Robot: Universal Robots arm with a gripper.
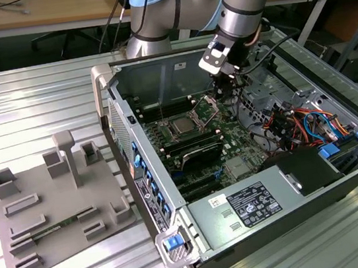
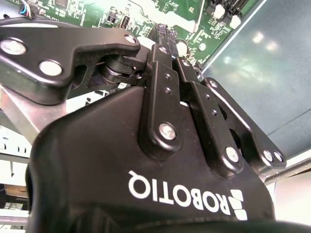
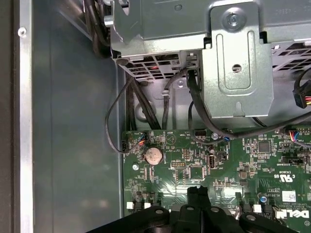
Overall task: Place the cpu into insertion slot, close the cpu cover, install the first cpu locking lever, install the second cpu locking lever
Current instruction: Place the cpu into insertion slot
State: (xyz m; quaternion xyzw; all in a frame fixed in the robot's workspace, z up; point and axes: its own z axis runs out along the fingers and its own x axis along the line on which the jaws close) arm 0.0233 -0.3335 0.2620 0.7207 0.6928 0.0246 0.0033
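1. As the arm reaches down into the open computer case [image 1: 115,119] on the table [image 1: 28,102], the gripper [image 1: 224,93] hangs low over the green board, just beside the raised edge of the cpu cover [image 1: 206,107].
2. Fingers [image 2: 160,87] [image 3: 198,196] look pressed together at the tips in both wrist views. Nothing is caught between them.
3. The cpu [image 1: 183,125] lies flat in the insertion slot [image 1: 196,133], silvery top up. Cover stands tilted open, not down on the chip.
4. Grey fixture plate [image 1: 50,212] lies on the table toward the exterior view's left, close beside the case.
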